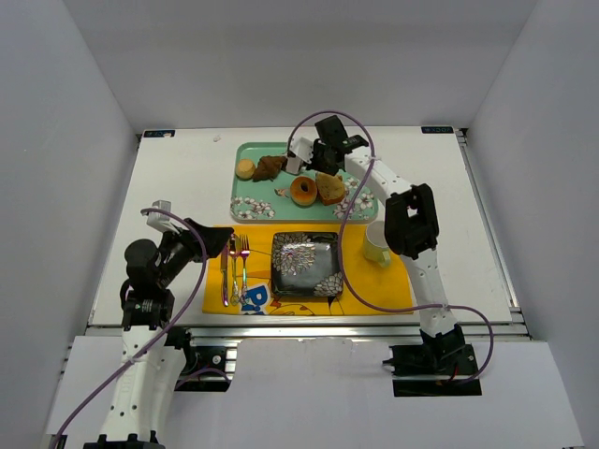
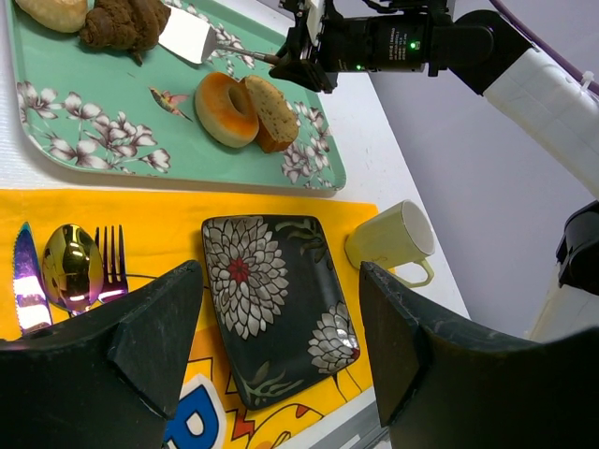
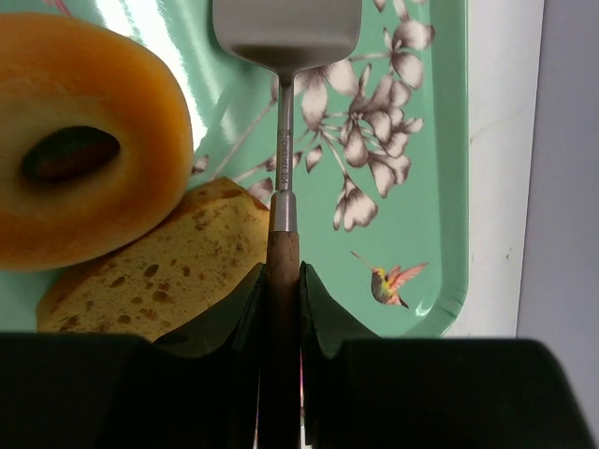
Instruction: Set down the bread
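Observation:
The bread point(image 1: 270, 167) is a dark brown pastry at the back left of the green tray point(image 1: 251, 208). It also shows in the left wrist view point(image 2: 122, 21). My right gripper point(image 1: 314, 155) is shut on the wooden handle of a metal spatula point(image 3: 281, 168). The spatula blade point(image 2: 184, 36) lies just right of the bread, low over the tray. The bread is out of the right wrist view. My left gripper point(image 2: 281, 346) is open and empty, raised over the yellow mat's back left, to the left of the black flowered plate point(image 2: 276, 304).
On the tray are a pale round bun point(image 1: 245, 168), a golden ring donut point(image 1: 303, 191) and a tan bread slice point(image 1: 329, 188). The yellow mat point(image 1: 374, 285) holds the plate point(image 1: 306, 265), with knife, spoon and fork point(image 1: 234, 267) to its left. A pale mug point(image 1: 377, 243) stands right of the plate.

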Action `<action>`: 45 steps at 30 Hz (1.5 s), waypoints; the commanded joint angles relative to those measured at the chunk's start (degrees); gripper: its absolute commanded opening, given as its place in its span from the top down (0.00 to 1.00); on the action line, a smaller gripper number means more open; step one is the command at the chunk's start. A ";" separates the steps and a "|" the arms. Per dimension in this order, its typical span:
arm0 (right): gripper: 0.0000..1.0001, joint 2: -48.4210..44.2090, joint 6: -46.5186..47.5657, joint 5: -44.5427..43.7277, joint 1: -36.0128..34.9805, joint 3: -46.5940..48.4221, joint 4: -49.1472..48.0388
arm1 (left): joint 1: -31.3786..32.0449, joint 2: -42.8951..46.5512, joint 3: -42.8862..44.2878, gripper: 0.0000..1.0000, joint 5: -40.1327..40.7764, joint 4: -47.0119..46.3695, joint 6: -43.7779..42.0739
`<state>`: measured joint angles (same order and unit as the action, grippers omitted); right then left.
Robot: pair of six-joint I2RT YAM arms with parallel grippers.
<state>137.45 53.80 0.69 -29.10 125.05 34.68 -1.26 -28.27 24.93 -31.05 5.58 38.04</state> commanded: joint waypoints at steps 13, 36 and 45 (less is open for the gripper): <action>1.00 2.91 -1.06 7.48 -1.22 4.23 1.36 | 0.20 -1.17 3.55 0.23 0.20 0.48 -0.95; 1.00 2.39 -12.57 19.26 3.96 6.25 3.47 | 0.29 -1.52 5.31 0.23 0.11 0.57 -0.25; 1.00 0.37 -15.39 23.30 5.11 7.75 3.12 | 0.29 -1.26 6.27 0.23 0.11 0.92 0.01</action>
<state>140.97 40.47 20.03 -23.92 129.45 39.16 -1.26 -30.13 28.75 -30.92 6.44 37.95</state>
